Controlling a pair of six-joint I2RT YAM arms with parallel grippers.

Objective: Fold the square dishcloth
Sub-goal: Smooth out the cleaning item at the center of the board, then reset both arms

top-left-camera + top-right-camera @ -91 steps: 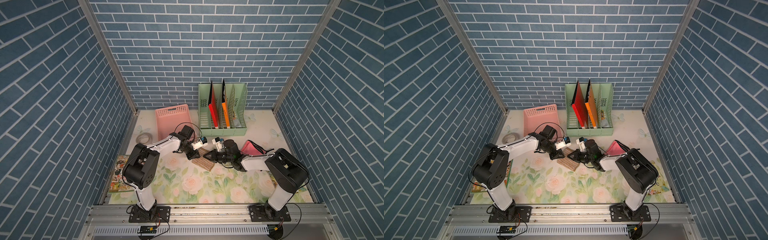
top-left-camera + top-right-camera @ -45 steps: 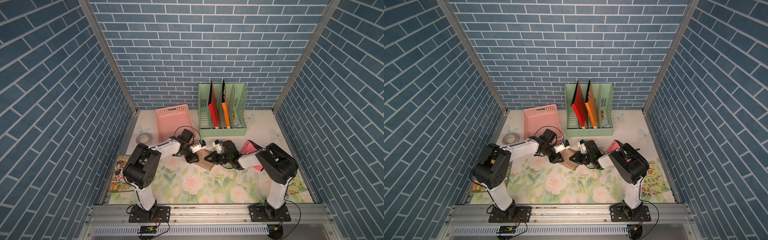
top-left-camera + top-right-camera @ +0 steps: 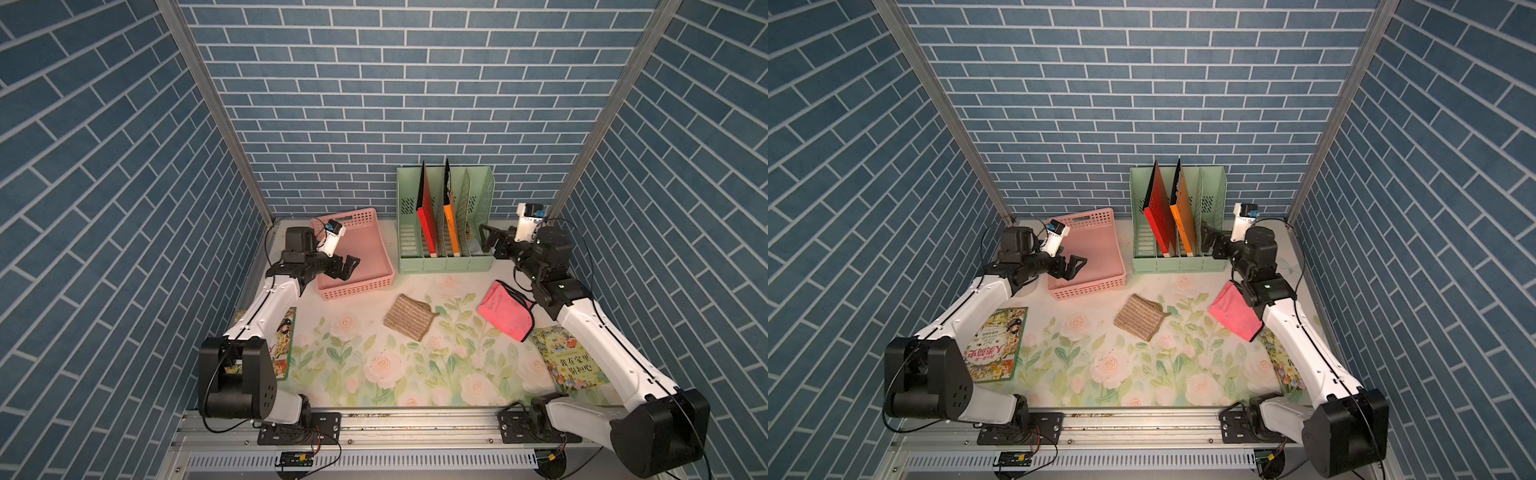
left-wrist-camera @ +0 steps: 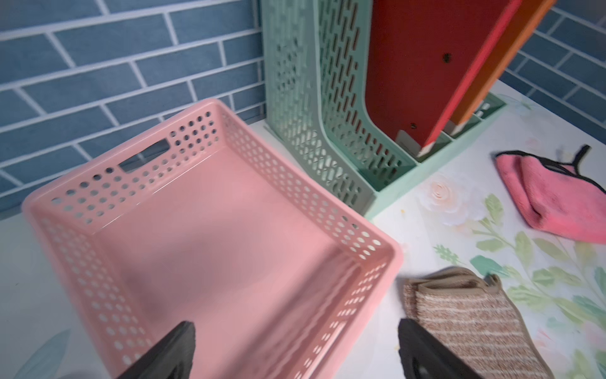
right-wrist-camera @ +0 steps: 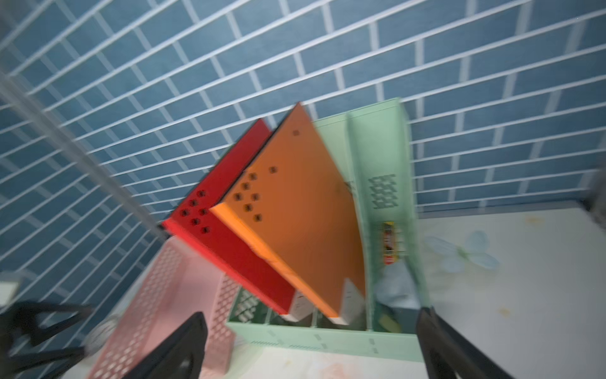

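The dishcloth (image 3: pixel 409 316) (image 3: pixel 1140 316), brown with pale stripes, lies folded into a small pad on the flowered mat, with nothing touching it. It also shows in the left wrist view as the dishcloth (image 4: pixel 465 318), beside one black finger. My left gripper (image 3: pixel 347 267) (image 3: pixel 1074 266) (image 4: pixel 295 343) hangs open and empty over the pink basket (image 4: pixel 210 108), well to the cloth's back left. My right gripper (image 3: pixel 486 240) (image 3: pixel 1209 237) (image 5: pixel 311 341) is open and empty too, raised by the right end of the green file rack (image 5: pixel 328 338).
A pink cloth (image 3: pixel 505 311) (image 4: pixel 557 200) lies right of the dishcloth, under the right arm. The pink basket (image 3: pixel 353 286) and the green file rack (image 3: pixel 444 264) with a red and an orange folder stand at the back. Picture books lie at the left edge (image 3: pixel 282 345) and the right edge (image 3: pixel 573 361).
Both grippers have opened, let go of the dishcloth and pulled away from the middle, the left to the basket, the right to the file rack. The cloth stays folded on the mat.
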